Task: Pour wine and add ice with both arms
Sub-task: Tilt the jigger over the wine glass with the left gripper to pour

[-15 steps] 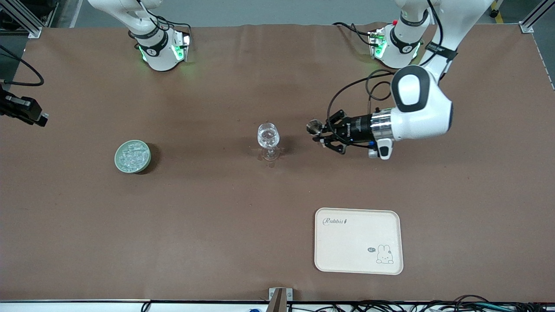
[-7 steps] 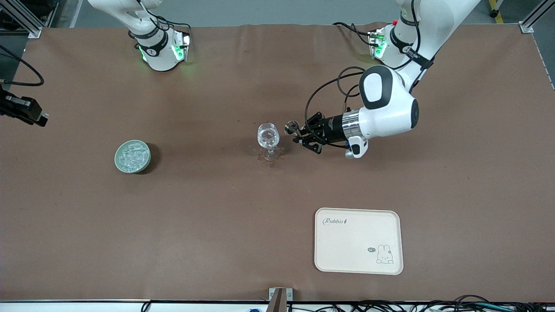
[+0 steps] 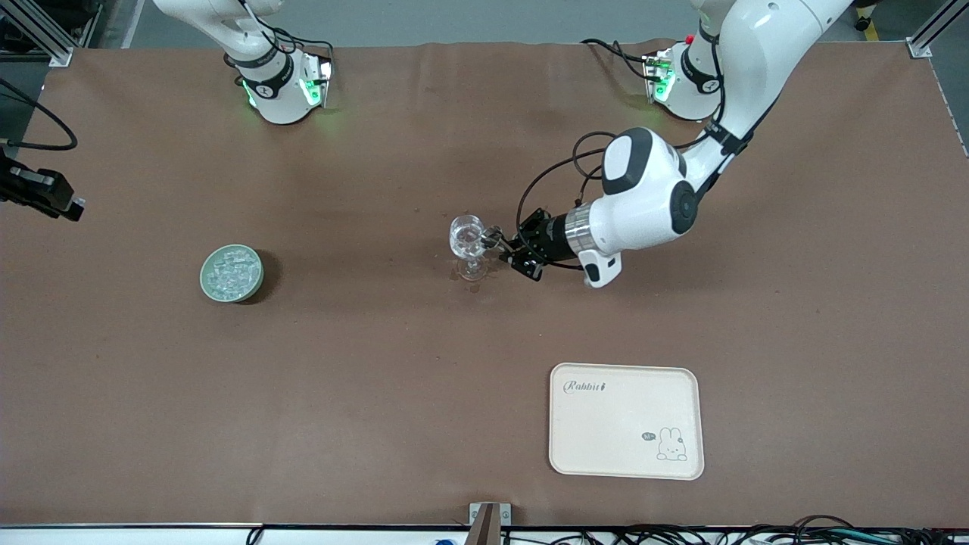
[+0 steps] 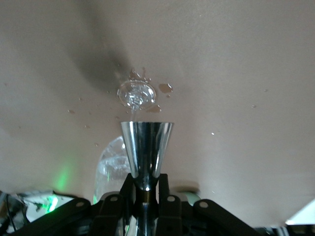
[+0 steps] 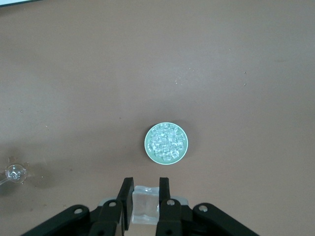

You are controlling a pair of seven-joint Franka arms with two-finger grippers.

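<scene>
A clear stemmed glass [image 3: 468, 241] stands mid-table, its foot [image 4: 137, 93] ringed by wet spots of wine [image 4: 165, 88]. My left gripper [image 3: 506, 248] is tilted beside the glass, shut on the waist of a steel jigger [image 4: 146, 147]. The jigger's mouth [image 3: 490, 236] is right at the glass bowl. The ice [image 3: 231, 271] fills a pale green bowl [image 5: 166, 143] toward the right arm's end. My right gripper [image 5: 145, 194] hangs high over the table near that bowl, shut on one clear ice cube [image 5: 145, 205]. It is at the left edge of the front view.
A cream tray [image 3: 625, 420] with a rabbit print lies nearer the front camera than the glass, toward the left arm's end. My black right gripper juts in at the right arm's table end. Both arm bases stand along the table's farthest edge.
My left arm has swung the jigger across from the left arm's end until it reaches the glass. The glass and the bowl of ice have not moved.
</scene>
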